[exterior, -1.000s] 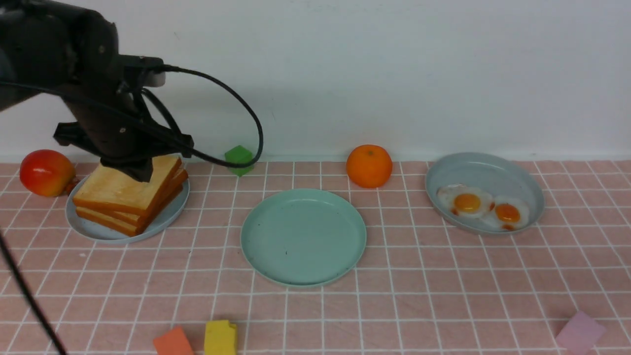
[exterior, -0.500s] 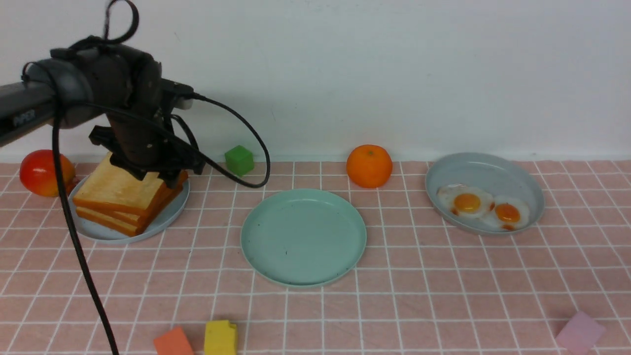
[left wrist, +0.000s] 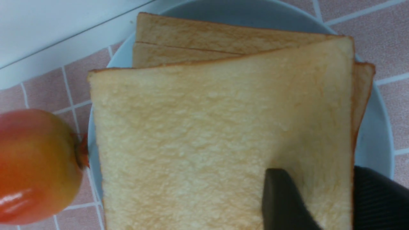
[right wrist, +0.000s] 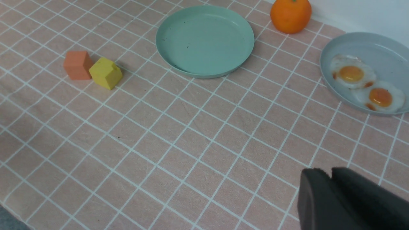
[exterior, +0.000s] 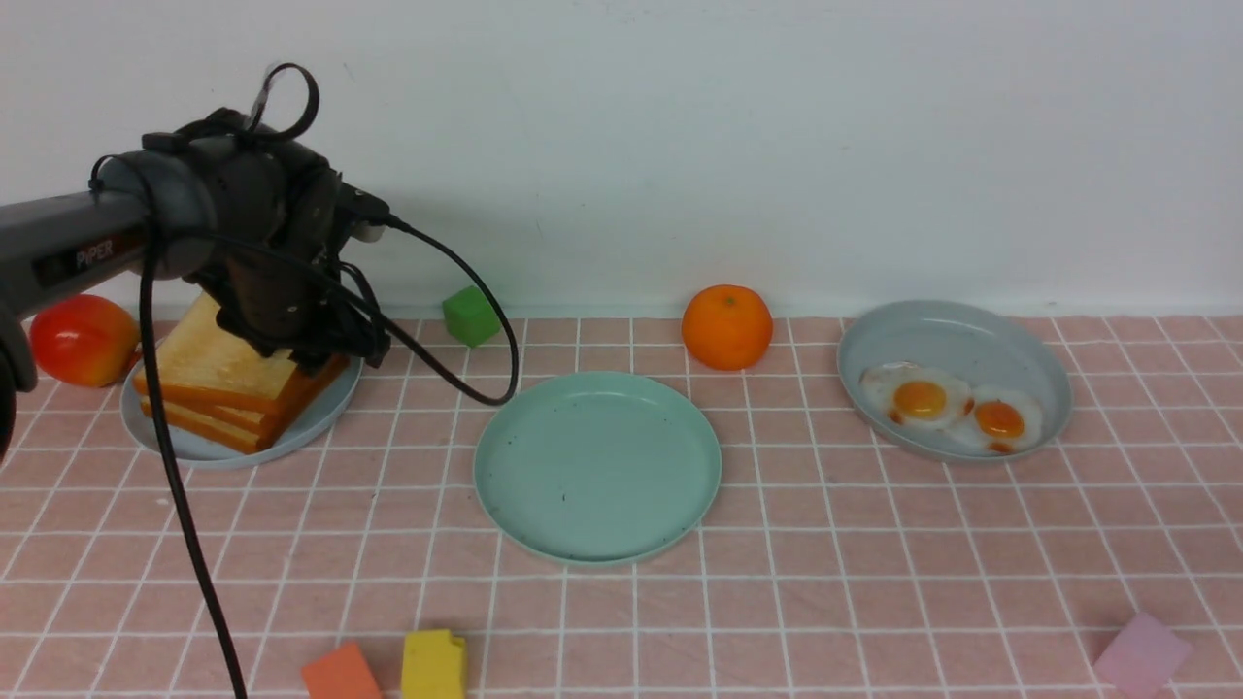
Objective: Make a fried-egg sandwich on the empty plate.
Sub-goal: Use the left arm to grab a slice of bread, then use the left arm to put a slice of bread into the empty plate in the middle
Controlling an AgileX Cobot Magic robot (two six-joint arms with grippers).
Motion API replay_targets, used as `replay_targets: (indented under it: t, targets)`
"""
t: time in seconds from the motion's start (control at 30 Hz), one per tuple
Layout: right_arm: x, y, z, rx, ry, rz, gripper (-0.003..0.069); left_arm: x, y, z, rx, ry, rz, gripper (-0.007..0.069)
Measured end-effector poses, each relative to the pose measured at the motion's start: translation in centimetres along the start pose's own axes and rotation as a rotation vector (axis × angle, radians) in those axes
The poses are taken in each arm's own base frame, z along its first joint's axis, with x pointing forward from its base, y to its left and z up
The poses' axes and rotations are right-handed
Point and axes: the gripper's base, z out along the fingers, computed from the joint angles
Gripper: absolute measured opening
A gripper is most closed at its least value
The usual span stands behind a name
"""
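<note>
The mint-green plate (exterior: 597, 466) sits bare mid-table. To its left, the left gripper (left wrist: 319, 179) straddles an edge of the top toast slice (left wrist: 207, 134) on the pale blue-grey plate (exterior: 194, 449); I cannot tell whether it pinches. The right gripper (right wrist: 330, 179) hangs slightly open, holding nothing.

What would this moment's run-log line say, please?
left gripper: at toast stack edge, grip unclear | right gripper: slightly open, holding nothing | empty plate: bare

The left arm (exterior: 94, 254) bears the word "PIPER" (pale letters on grey casing).
</note>
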Motion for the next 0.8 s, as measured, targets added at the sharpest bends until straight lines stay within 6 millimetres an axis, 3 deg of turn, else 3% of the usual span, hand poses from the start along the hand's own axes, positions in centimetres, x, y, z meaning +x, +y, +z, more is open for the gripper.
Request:
replay_targets:
  t: [0.13, 0.37, 0.5, 0.6, 0.63, 0.73, 0.8]
  targets:
    - [0.0, 0.0, 0.0, 0.0, 0.0, 0.0, 0.0094, 0.0, 0.0, 0.0, 0.001, 0.001, -0.001, 0.0163]
    - [0.0, 0.0, 0.0, 0.0, 0.0, 0.0, 0.0098, -0.2, -0.2, -0.8, 0.001, -0.003, 0.001, 0.0149]
    - [0.0, 0.0, 0.0, 0.0, 0.0, 0.0, 0.0098, -1.1, 0.0, -4.6, 0.006, -0.078, -0.012, 0.0131]
    - [0.0, 0.0, 0.0, 0.0, 0.0, 0.0, 0.0098, -1.9, -0.1, -9.3, 0.013, -0.175, -0.018, 0.0111]
    - [0.0, 0.0, 0.0, 0.0, 0.0, 0.0, 0.0098, -2.0, -0.2, -9.8, 0.014, -0.186, -0.018, 0.0109]
    - [0.0, -0.1, 0.0, 0.009, 0.003, -0.006, 0.0098, -2.3, -1.9, -13.5, 0.062, -0.24, -0.008, 0.0108]
    - [0.0, -0.1, 0.0, 0.014, 0.004, -0.009, 0.0099, -2.3, -3.1, -14.0, 0.095, -0.241, 0.002, 0.0108]
